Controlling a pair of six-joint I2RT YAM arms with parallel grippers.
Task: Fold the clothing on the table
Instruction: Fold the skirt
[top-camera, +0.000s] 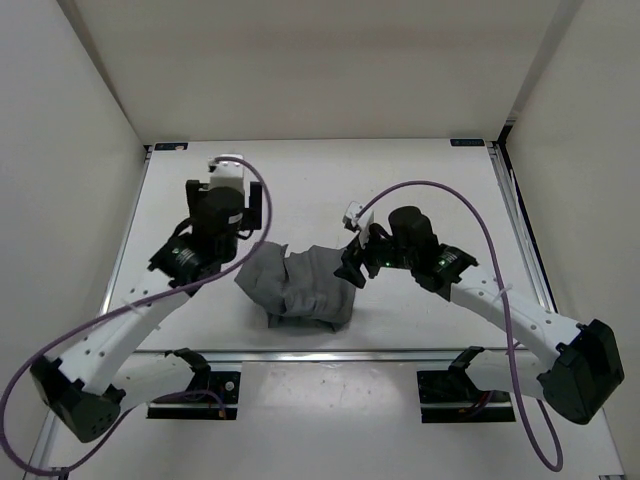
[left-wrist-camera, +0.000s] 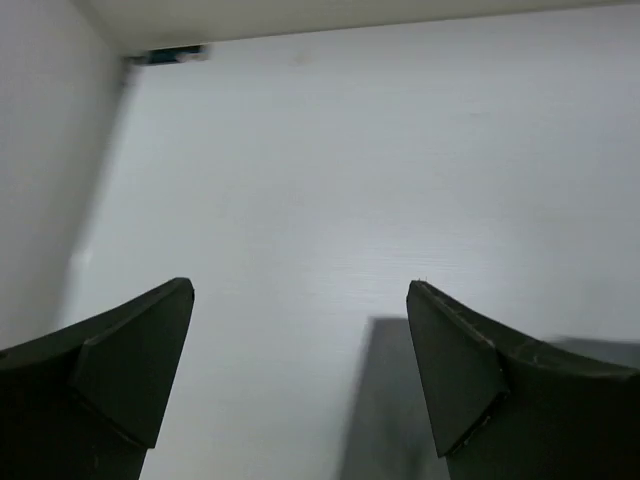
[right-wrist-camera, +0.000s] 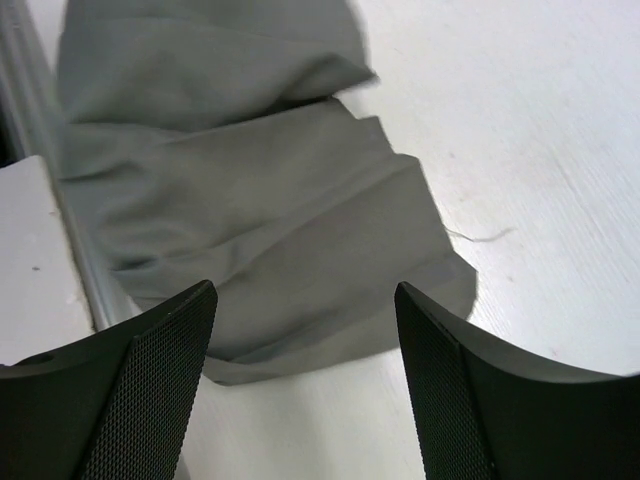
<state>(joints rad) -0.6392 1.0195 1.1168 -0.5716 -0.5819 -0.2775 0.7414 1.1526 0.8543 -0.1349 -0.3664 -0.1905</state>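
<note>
The clothing (top-camera: 300, 288) is a grey, wrinkled bundle lying in loose folds on the white table (top-camera: 420, 180), close to the near rail. My right gripper (top-camera: 352, 262) sits at the bundle's right edge. In the right wrist view it (right-wrist-camera: 305, 290) is open, its mesh-padded fingers (right-wrist-camera: 150, 380) spread just short of the clothing's (right-wrist-camera: 250, 200) hem, with nothing between them. My left gripper (top-camera: 228, 200) is raised to the far left of the bundle. In the left wrist view it (left-wrist-camera: 300, 290) is wide open over the bare table (left-wrist-camera: 350, 150), with grey fabric in sight by the right finger.
A silver rail (top-camera: 330, 352) runs along the near table edge, just beside the bundle, and shows in the right wrist view (right-wrist-camera: 80, 260). Pale walls enclose the table on the left, right and far sides. A small teal label (left-wrist-camera: 165, 55) marks the far left corner.
</note>
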